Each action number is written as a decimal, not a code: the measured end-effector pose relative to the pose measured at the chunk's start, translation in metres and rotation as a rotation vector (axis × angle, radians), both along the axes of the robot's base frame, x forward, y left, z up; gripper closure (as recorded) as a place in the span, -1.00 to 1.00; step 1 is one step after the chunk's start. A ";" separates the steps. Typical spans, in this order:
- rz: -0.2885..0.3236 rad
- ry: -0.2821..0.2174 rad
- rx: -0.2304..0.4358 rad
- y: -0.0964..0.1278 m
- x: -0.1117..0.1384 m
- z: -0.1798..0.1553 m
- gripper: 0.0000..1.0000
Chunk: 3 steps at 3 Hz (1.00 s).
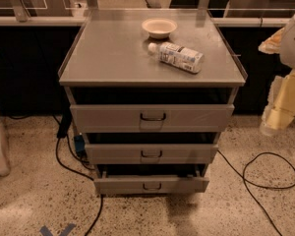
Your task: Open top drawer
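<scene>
Speckled stone floor [29, 205], dark counters behind. A grey metal cabinet stands mid-frame. Its top surface [113, 53] carries a pale bowl [159, 27] toward the back and a plastic bottle [176, 57] lying on its side just in front of the bowl.

The top drawer [113, 118] is the widest front, directly under the surface and across the centre of the frame. Its long axis runs left-right, and a small dark wire handle [153, 116] sits dead centre. Two narrower drawers [118, 154] are stacked below it.

The gripper [278, 113] hangs at the right edge of the frame, above the handle's height and well apart from the cabinet. The jaws are wide open.

Key relation: the handle lies to frame-left of the gripper, past the drawer's right corner. My judgement is that the approach has to swing around to the front face, not come in from the side.

There is open floor in front of the cabinet for the pull. A looped cable [265, 173] lies lower right and another cable [64, 156] lower left, both snag risks for the base.
</scene>
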State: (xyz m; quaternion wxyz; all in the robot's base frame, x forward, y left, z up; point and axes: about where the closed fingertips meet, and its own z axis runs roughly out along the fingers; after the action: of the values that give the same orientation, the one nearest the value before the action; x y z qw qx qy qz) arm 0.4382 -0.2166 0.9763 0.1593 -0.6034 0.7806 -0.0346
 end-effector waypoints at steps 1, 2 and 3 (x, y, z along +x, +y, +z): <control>0.010 -0.005 0.000 0.002 0.000 -0.006 -1.00; 0.032 0.002 -0.007 0.008 0.011 -0.038 -1.00; 0.073 -0.013 0.010 0.031 0.039 -0.100 -1.00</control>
State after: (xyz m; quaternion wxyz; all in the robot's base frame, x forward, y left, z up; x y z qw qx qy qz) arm 0.4771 -0.1855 0.8758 0.1684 -0.6302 0.7574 -0.0290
